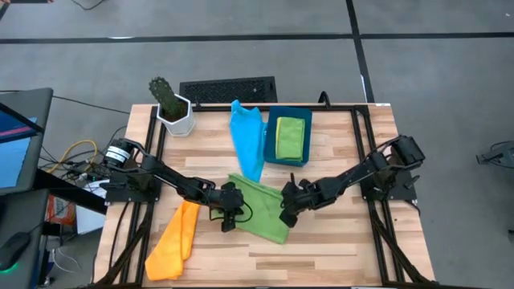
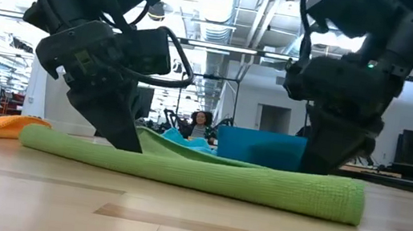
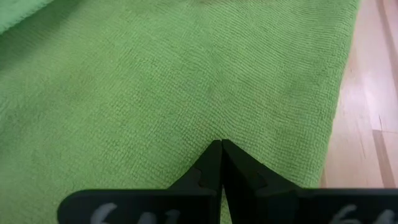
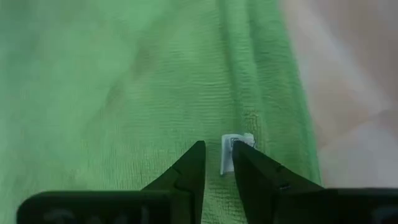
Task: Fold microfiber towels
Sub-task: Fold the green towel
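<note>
The green towel (image 1: 261, 209) is lying mid-desk, pinched at its left edge by the left gripper (image 1: 228, 221) with fingers pressed together, while the right gripper (image 1: 286, 215), fingers narrowly spread over the tag, could slip off the right edge and spoil the fold.

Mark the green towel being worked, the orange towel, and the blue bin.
green towel (image 1: 261, 210): high view, its flat middle.
orange towel (image 1: 173, 245): high view, middle of its length.
blue bin (image 1: 270, 136): high view, its left wall.
</note>
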`<control>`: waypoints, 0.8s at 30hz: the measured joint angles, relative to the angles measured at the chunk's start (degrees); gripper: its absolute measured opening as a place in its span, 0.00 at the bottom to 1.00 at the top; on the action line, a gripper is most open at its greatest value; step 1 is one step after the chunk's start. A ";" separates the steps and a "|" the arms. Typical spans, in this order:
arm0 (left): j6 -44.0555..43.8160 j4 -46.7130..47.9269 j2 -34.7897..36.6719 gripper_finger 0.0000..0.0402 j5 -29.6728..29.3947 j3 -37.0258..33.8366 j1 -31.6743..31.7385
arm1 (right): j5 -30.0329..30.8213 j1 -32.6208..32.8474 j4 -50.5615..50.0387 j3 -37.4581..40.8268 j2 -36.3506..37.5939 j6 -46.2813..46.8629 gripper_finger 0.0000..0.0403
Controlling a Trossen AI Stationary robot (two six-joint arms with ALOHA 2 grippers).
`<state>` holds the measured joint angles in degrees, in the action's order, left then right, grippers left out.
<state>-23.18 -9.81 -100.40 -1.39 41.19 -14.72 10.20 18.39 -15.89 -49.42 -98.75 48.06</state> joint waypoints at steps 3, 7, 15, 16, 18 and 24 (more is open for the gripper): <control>0.02 0.68 0.04 0.00 -0.04 0.02 0.00 | 2.37 -1.71 -6.69 -0.12 2.81 0.15 0.25; 0.38 0.89 0.04 0.00 0.00 0.02 0.00 | 2.56 -4.06 -13.95 0.01 4.04 1.21 0.24; -0.02 0.90 0.03 0.00 0.02 -0.04 -0.08 | 5.75 -5.45 -3.94 -0.01 7.46 -0.35 0.23; -0.02 0.90 0.02 0.00 0.02 -0.04 -0.10 | 4.72 -5.06 0.68 -0.06 7.75 -3.39 0.23; -0.04 0.70 0.02 0.00 0.02 -0.07 -0.11 | 2.65 -4.09 7.55 -0.19 7.77 -8.54 0.22; -0.09 0.15 -0.04 0.00 0.02 -0.15 -0.13 | 0.70 -4.48 8.54 0.07 2.68 -8.26 0.18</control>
<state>-23.27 -9.66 -100.44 -1.37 41.04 -14.85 10.90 13.92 -7.35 -49.35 -96.07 39.80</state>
